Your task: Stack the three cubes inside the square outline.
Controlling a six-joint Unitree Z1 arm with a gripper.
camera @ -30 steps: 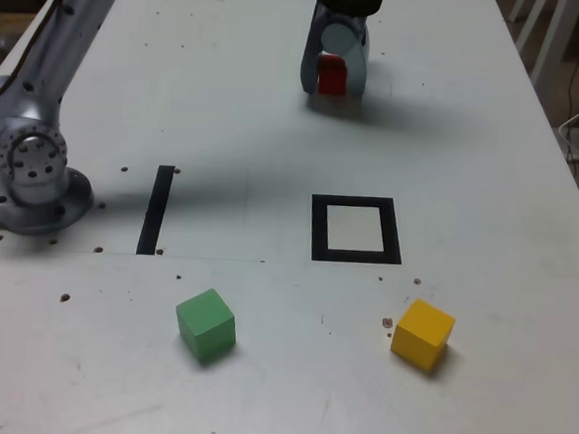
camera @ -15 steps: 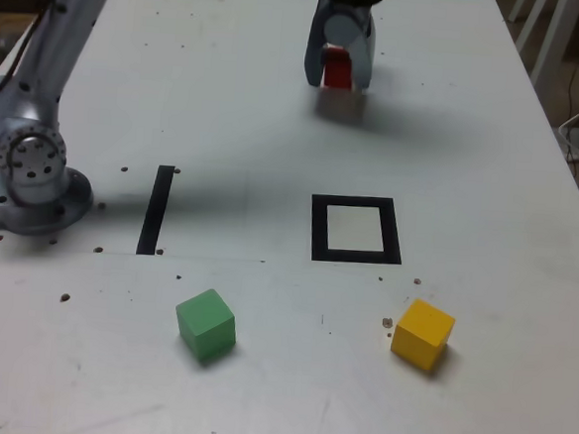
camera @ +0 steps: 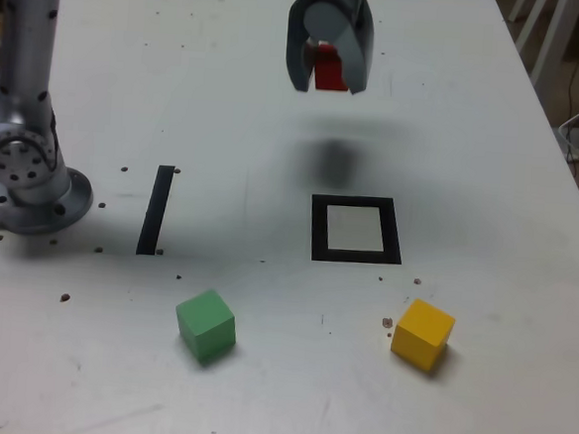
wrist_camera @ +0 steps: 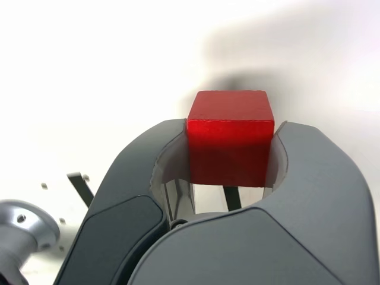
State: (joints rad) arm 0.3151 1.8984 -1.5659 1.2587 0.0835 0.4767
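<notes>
Because the stack needs a base first, the fingers are clamped on the red cube, holding it clear above the tabletop, its shadow falling just short of the square outline. The green cube and yellow cube wait well apart on the outline's near side, free for later picks.

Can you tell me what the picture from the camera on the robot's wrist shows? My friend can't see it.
A shiny red cube is squeezed between the two dark grey jaws of the robot's gripper, held above a white table where its blurry shadow falls.
</notes>
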